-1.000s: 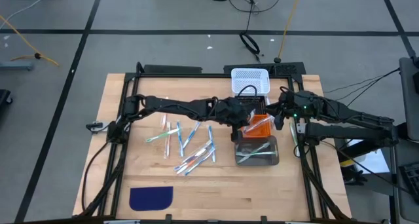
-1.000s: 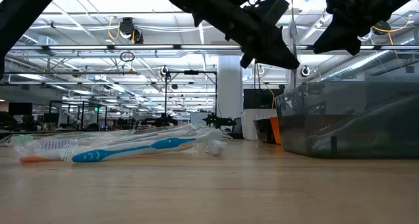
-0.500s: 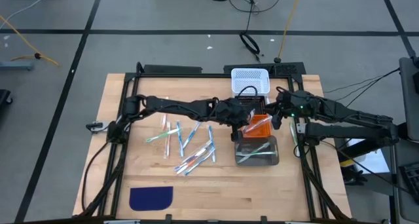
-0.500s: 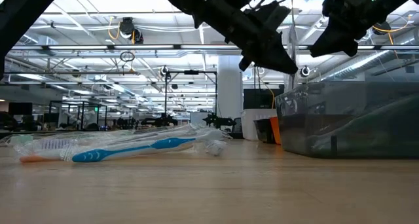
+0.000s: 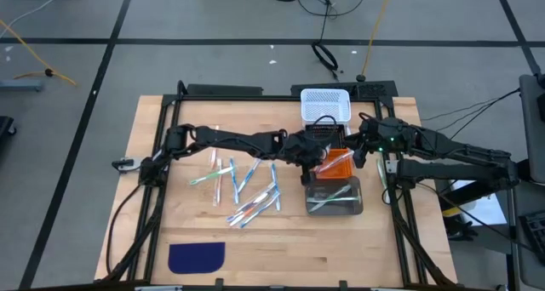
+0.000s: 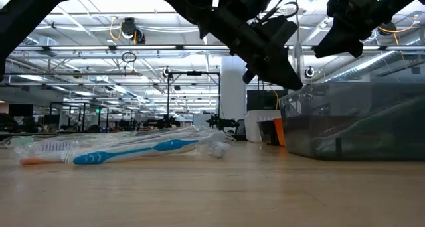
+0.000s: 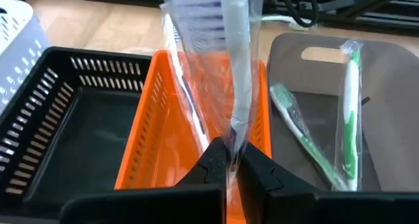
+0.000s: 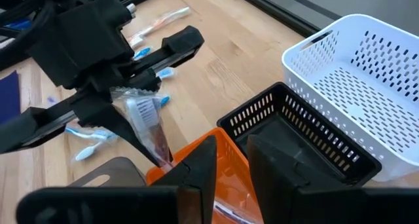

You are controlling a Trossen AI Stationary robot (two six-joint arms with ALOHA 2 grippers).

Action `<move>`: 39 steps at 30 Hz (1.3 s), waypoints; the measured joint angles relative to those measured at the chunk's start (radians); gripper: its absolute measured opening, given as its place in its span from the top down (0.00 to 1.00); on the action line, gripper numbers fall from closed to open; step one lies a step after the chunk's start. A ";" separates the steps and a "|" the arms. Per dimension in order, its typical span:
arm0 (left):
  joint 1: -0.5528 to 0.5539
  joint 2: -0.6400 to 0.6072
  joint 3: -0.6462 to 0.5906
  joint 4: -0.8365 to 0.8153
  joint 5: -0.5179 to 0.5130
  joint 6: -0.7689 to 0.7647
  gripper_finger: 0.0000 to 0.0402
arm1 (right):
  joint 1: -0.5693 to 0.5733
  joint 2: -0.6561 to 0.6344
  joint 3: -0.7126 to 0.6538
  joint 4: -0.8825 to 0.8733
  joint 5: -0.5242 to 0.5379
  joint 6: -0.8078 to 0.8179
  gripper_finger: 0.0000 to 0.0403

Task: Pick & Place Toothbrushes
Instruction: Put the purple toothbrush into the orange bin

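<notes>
The left gripper (image 7: 228, 160) is clenched on a wrapped toothbrush (image 7: 237, 60), holding it over the orange bin (image 7: 163, 142). This looks like the placing step; next it should lower and release. The right gripper (image 8: 229, 160) waits just beside, fingers apart and empty. More toothbrushes (image 5: 243, 187) lie left.

- Setting: a large open robotics lab or industrial workspace.
- Wooden table (image 5: 170, 231) with a black metal frame (image 5: 255, 92), standing on a grey floor (image 5: 213, 19) marked with dark lines.
- Loose cables (image 5: 328, 53) trail across the floor beyond the table.
- Low view: ceiling trusses (image 6: 133, 51), strip lights and distant workstations (image 6: 80, 117) fill the hall behind.
</notes>
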 joint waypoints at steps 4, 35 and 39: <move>0.000 0.003 0.000 -0.005 0.000 0.014 0.91 | 0.000 0.000 0.000 0.000 0.000 0.000 0.81; -0.030 0.003 0.000 0.042 -0.053 0.036 0.51 | 0.000 0.000 0.000 -0.010 -0.001 0.010 0.81; -0.031 0.003 0.000 0.042 -0.053 0.037 0.51 | 0.000 0.001 0.000 -0.064 -0.001 0.088 0.81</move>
